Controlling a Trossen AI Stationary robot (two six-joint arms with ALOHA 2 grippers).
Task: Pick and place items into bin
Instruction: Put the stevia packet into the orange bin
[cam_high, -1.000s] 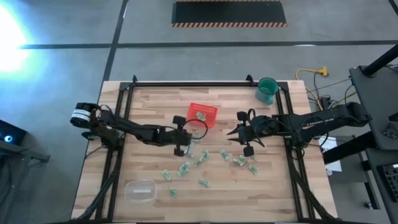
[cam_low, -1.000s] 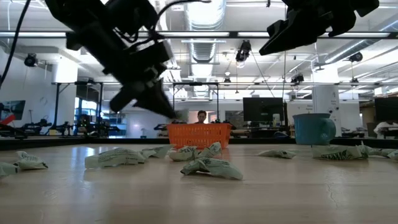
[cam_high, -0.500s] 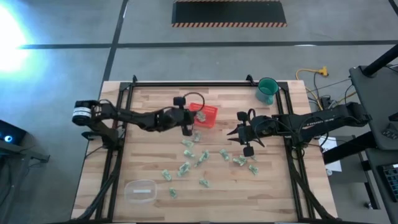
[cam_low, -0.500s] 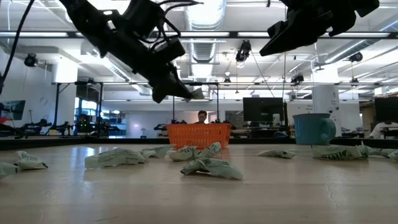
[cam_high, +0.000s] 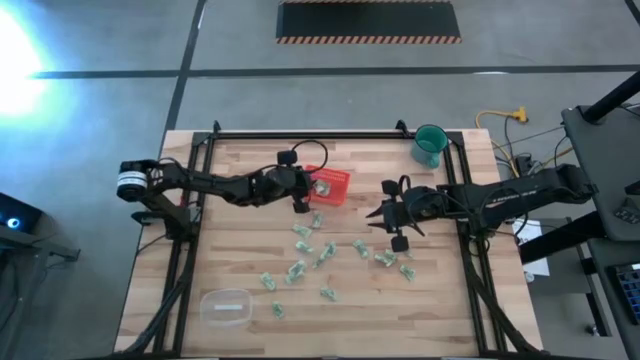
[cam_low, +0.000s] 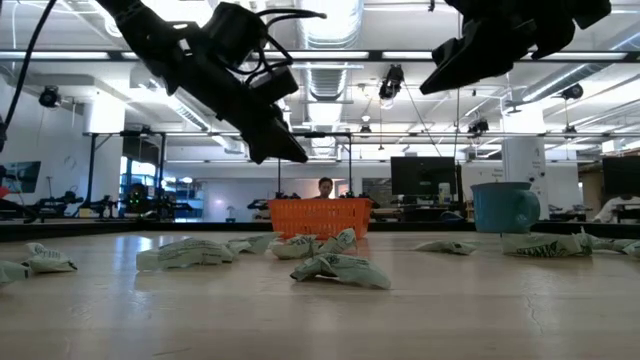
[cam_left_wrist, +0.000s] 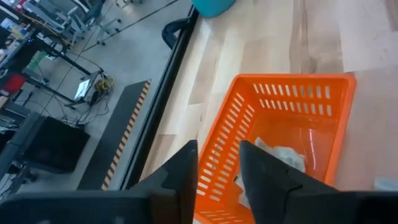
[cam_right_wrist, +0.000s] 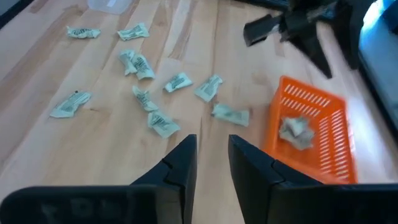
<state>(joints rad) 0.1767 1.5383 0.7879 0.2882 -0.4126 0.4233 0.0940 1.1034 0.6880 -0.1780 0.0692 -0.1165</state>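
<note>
- The left gripper (cam_left_wrist: 216, 163) has its fingers a little apart, with nothing between them, and it hangs above the edge of the bin (cam_high: 327, 184).
- The right gripper (cam_high: 385, 215) also shows a narrow, empty gap.
- In the bin lie some items (cam_left_wrist: 281, 155); many more are scattered on the table (cam_high: 240, 250).

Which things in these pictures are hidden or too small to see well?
- Number of wrappers in the red tray: too small in the high view; the tray's wall blocks the low view.
- Print on the loose wrappers: too small in every view.
- Left gripper finger bases: cut off by the left wrist picture's edge.
- Clear container: absent from the low view.
</note>
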